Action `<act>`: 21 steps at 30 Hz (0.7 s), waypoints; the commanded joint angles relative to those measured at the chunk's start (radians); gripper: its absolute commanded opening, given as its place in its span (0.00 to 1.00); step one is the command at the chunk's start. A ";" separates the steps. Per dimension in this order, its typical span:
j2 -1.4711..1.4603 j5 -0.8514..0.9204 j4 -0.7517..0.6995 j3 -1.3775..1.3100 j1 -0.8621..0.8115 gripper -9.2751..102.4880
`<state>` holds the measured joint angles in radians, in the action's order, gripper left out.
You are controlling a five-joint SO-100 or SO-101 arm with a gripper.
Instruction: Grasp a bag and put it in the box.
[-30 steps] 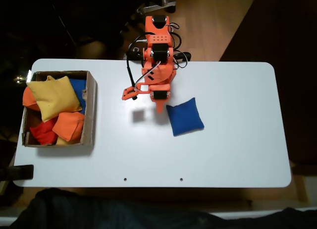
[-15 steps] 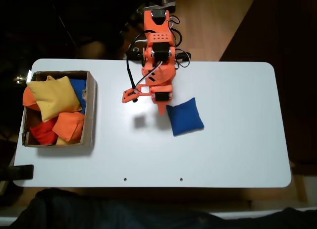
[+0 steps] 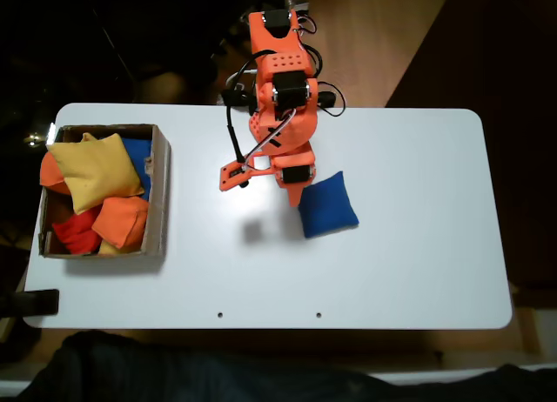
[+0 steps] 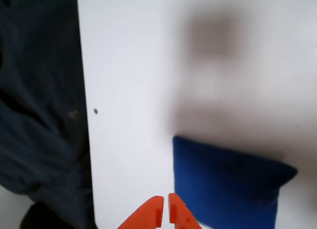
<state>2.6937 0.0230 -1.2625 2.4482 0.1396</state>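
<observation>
The blue bag (image 3: 328, 204) lay flat on the white tabletop (image 3: 418, 245), well apart from the cardboard box (image 3: 159, 193) at the left of the fixed view, which already held yellow, orange, red and blue bags. The orange hand (image 3: 270, 186) hung over the bag's upper-left corner in that view; in the wrist view its fingertips (image 4: 154, 208) met with only a hairline gap between them and held nothing, with the bag (image 4: 228, 184) just to their right. The step in hand looked to be the approach to the grasp. To do it well, the hand would need to spread wide first, then shift toward the bag's middle so the two fingers straddled the pillowed body, not a pointed corner. Since the fabric was soft, pressing down into the filling before pinching would likely give a fuller hold; a corner pinch risked the bag swinging or slipping on the way to the box.
</observation>
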 commanded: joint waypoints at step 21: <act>-0.301 0.244 -0.212 -0.328 0.227 0.08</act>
<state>2.4114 0.2316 -1.4619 2.1813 0.3543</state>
